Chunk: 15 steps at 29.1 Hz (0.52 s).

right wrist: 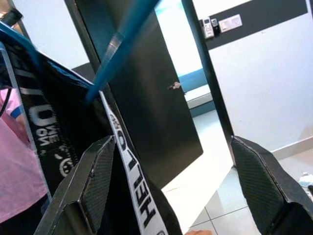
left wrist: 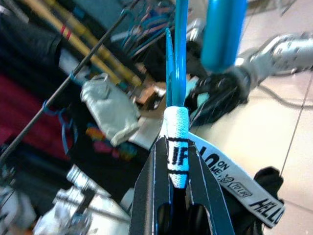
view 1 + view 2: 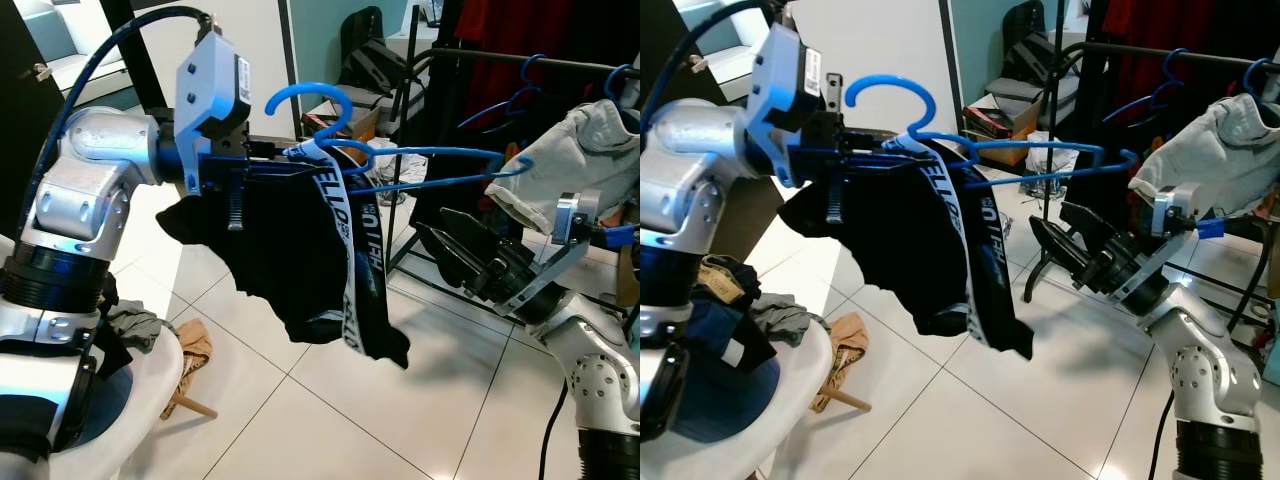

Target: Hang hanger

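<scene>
In the left eye view, the left gripper (image 3: 262, 156) at upper left is clamped on the blue hanger (image 3: 400, 160), which carries a black garment (image 3: 290, 250) in the middle of the frame. The right gripper (image 3: 450, 245) at middle right has its fingers apart, below the hanger's far end. The clothes rail (image 3: 520, 60) stands at upper right.

In the left wrist view, the fingers (image 2: 151, 186) pinch the hanger with a white strap (image 2: 177, 142).

In the right wrist view, the two pads (image 1: 100, 176) stand wide apart beside the garment.

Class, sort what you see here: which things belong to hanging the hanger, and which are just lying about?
Job:
blue hanger
black garment on it
left gripper, shut on the hanger
right gripper, open
clothes rail

Lying about:
clothes heap
tan cloth on floor
bag
</scene>
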Motion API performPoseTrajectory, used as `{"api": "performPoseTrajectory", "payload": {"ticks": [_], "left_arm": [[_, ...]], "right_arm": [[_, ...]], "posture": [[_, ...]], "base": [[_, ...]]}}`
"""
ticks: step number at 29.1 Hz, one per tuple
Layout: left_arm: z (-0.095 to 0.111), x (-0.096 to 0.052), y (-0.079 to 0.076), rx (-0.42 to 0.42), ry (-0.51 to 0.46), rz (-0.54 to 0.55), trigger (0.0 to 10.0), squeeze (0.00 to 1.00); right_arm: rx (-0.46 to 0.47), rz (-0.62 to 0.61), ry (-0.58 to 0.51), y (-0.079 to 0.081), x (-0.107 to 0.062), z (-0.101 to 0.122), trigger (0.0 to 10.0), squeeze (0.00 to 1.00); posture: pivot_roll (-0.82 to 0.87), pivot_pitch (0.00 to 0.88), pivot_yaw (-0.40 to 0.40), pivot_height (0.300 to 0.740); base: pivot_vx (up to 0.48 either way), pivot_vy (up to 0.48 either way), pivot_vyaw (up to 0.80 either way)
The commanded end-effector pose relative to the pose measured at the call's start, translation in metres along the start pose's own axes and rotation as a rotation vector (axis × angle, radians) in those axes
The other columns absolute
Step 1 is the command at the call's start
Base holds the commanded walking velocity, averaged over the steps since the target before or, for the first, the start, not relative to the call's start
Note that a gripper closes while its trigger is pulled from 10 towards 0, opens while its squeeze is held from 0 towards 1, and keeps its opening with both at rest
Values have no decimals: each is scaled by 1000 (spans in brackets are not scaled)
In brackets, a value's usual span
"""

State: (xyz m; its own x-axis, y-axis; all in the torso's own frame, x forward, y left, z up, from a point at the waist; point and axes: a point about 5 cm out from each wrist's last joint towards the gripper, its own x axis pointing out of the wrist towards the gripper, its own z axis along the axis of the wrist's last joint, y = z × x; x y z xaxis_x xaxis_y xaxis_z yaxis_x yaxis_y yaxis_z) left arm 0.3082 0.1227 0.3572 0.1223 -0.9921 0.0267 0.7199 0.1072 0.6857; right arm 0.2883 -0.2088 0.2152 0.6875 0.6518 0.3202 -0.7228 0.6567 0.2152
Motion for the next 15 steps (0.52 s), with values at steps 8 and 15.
{"api": "performPoseTrajectory", "payload": {"ticks": [8, 15], "left_arm": [[13, 15, -2, 11, -83, -30, 0, 0], [15, 15, -2, 11, -87, -26, 0, 0]], "right_arm": [[-35, 72, 84, 13, 22, -16, 10000, 0], [-52, 8, 87, 6, 23, -13, 10000, 0]], "posture": [[-58, 0, 124, 740], [-56, 0, 123, 740]], "base": [[0, 0, 0], [0, 0, 0]]}}
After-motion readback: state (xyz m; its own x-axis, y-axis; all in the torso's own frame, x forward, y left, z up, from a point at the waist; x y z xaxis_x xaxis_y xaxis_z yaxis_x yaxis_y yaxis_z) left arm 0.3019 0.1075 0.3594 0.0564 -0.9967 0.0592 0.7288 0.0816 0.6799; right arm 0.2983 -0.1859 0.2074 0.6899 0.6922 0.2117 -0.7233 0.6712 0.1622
